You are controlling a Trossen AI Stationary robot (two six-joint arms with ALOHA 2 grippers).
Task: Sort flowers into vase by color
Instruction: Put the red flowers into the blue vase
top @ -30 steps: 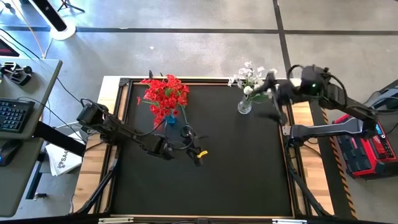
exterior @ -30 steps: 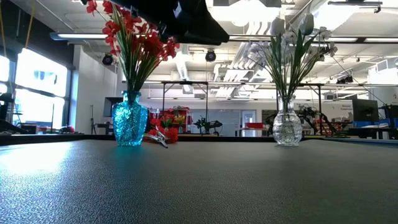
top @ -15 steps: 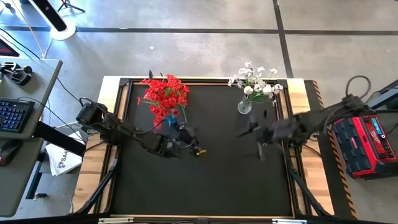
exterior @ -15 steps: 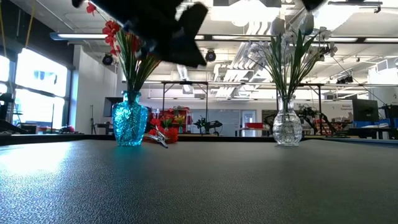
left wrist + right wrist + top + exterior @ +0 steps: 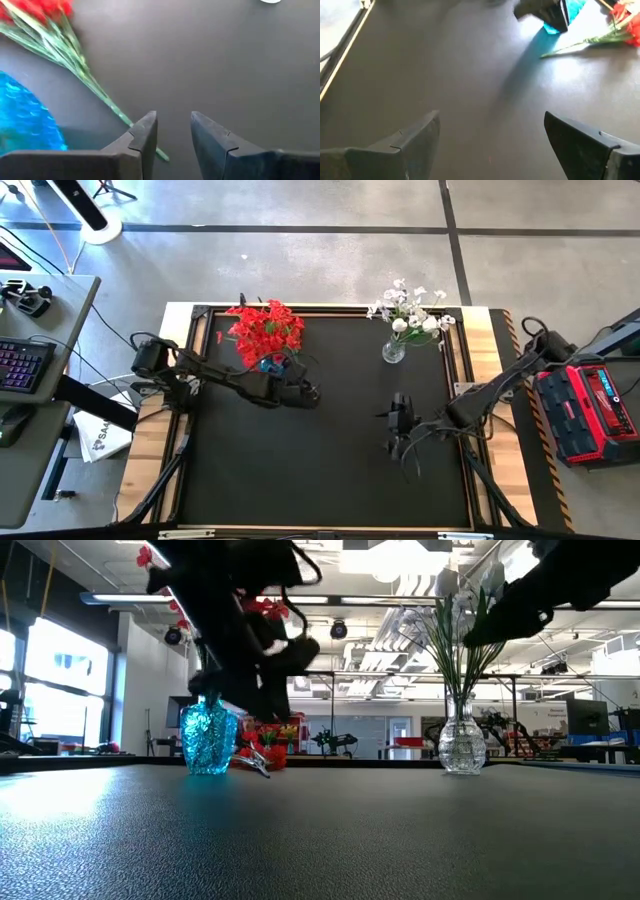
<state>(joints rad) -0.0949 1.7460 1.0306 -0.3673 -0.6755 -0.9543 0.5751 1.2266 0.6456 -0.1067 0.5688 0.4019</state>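
Red flowers [image 5: 262, 330] stand in the blue vase [image 5: 268, 365] at the far left. White flowers [image 5: 410, 310] stand in the clear vase [image 5: 392, 350] at the far right. One red flower [image 5: 75, 55] lies flat on the mat beside the blue vase [image 5: 25, 120], its blossoms [image 5: 625, 10] away from me. My left gripper [image 5: 174, 130] hovers over its stem end [image 5: 162, 156], open by a narrow gap with nothing between the fingers. My right gripper [image 5: 490, 130] hangs wide open over bare mat at mid right [image 5: 393, 427].
The black mat [image 5: 330, 480] lies bare across the near half. A wooden frame [image 5: 480, 360] rims the table. A desk with a keyboard [image 5: 20, 365] stands to the left and a red box [image 5: 585, 410] to the right.
My left gripper has gone toward the far edge and down, turning as it went, and now hangs beside the blue vase over the lying red flower. My right gripper has left the clear vase, sunk, and swung toward the near edge and the table's middle.
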